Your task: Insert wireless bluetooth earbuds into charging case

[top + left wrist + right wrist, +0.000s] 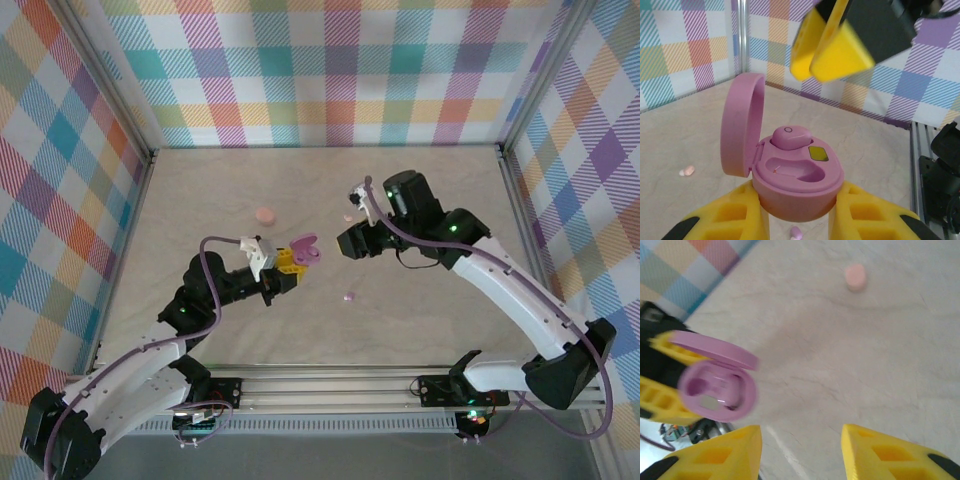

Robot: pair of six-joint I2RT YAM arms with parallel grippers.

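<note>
Left gripper (285,264) clamps the open round purple plastic case (795,175); beside it, the parted, empty right gripper (800,440) is nearer the tiny loose purple earbud (349,296).

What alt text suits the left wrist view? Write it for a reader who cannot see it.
An open pink charging case, gripped by the left gripper, holds one earbud in one slot, while the slot beside it is empty. The right gripper hovers blurred above, and a loose earbud lies on the table at left.
</note>
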